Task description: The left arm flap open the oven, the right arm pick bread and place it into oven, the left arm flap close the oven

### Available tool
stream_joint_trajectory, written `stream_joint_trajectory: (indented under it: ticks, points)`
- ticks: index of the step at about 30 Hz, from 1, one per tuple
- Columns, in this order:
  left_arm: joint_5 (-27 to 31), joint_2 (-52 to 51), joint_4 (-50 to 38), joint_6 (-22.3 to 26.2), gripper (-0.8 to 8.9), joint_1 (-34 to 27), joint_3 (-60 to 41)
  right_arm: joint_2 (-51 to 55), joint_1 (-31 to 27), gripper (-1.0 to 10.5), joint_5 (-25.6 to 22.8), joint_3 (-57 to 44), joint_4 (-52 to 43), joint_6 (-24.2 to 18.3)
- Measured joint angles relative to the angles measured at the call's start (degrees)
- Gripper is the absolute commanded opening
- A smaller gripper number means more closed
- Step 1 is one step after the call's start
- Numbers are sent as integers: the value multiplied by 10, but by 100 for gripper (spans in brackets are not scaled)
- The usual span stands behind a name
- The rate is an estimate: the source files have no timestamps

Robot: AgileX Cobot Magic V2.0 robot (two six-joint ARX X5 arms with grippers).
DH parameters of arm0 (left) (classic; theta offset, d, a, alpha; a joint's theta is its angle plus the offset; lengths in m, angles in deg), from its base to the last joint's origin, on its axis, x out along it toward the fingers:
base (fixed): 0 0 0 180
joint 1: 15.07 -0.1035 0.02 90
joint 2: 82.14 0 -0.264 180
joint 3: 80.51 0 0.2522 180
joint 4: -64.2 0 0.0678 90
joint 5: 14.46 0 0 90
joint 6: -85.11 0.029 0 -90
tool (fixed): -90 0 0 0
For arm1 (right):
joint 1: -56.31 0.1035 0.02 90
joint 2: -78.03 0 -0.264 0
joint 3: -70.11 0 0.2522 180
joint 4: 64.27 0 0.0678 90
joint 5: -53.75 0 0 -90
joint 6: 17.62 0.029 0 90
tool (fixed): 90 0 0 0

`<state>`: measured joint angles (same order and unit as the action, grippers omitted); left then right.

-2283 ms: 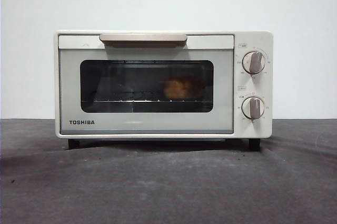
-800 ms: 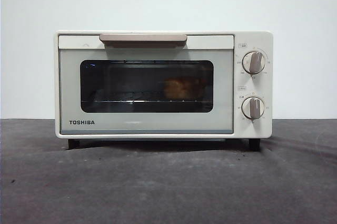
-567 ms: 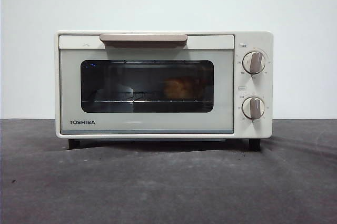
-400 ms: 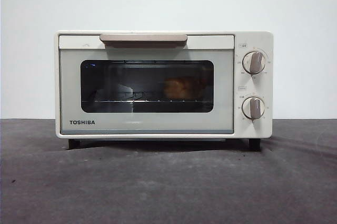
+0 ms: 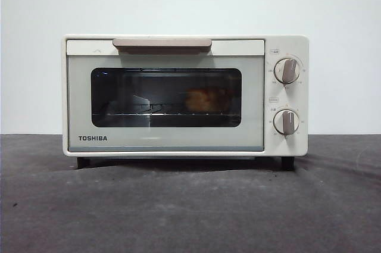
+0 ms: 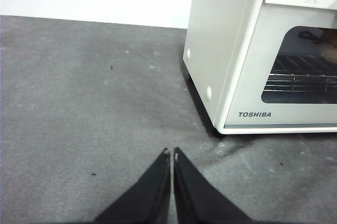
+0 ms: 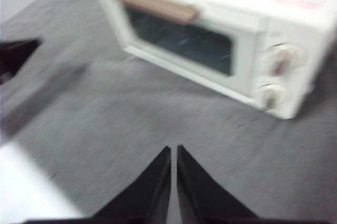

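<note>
Behind dark glass, lumpy golden bread (image 5: 202,99); oven (image 5: 184,95) door closed

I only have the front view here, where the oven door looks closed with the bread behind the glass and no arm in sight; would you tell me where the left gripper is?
Observer: The left gripper sits low over the dark table, off the oven's left front corner, touching nothing.
Operator: Thank you. Are its jaws holding anything?
Observer: No, they are shut with only a thin slit between them, empty.
Operator: And the right gripper?
Observer: The right gripper is higher and set back from the oven's front, jaws shut and empty; its view is blurred.
Operator: Is the bread visible from the wrists?
Observer: Only a sliver of the bread at the left wrist view's edge.
</note>
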<state>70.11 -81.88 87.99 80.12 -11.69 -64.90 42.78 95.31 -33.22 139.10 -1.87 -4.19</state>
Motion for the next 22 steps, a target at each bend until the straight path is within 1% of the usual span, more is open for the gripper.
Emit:
stream_joint_trajectory:
  ticks: [2, 5, 8, 9, 12, 13, 16, 19, 22]
  points:
    - [0, 0, 0, 0, 20, 0, 0, 12, -28, 16, 3, -16, -38, 0]
    - [0, 0, 0, 0, 20, 0, 0, 47, -79, 16, 14, -82, -125, 0]
    - [0, 0, 0, 0, 20, 0, 0, 95, -146, 16, 16, -184, -253, -1]
    - [0, 0, 0, 0, 20, 0, 0, 116, -178, 16, 15, -227, -307, -1]
    - [0, 0, 0, 0, 20, 0, 0, 170, -253, 16, 14, -321, -408, -4]
    - [0, 0, 0, 0, 20, 0, 0, 190, -278, 16, 14, -348, -425, -8]
    - [0, 0, 0, 0, 20, 0, 0, 235, -339, 16, 12, -415, -435, -23]
    - [0, 0, 0, 0, 20, 0, 0, 266, -369, 16, 13, -476, -429, -37]
    - [0, 0, 0, 0, 20, 0, 0, 294, -380, 16, 15, -515, -426, -44]
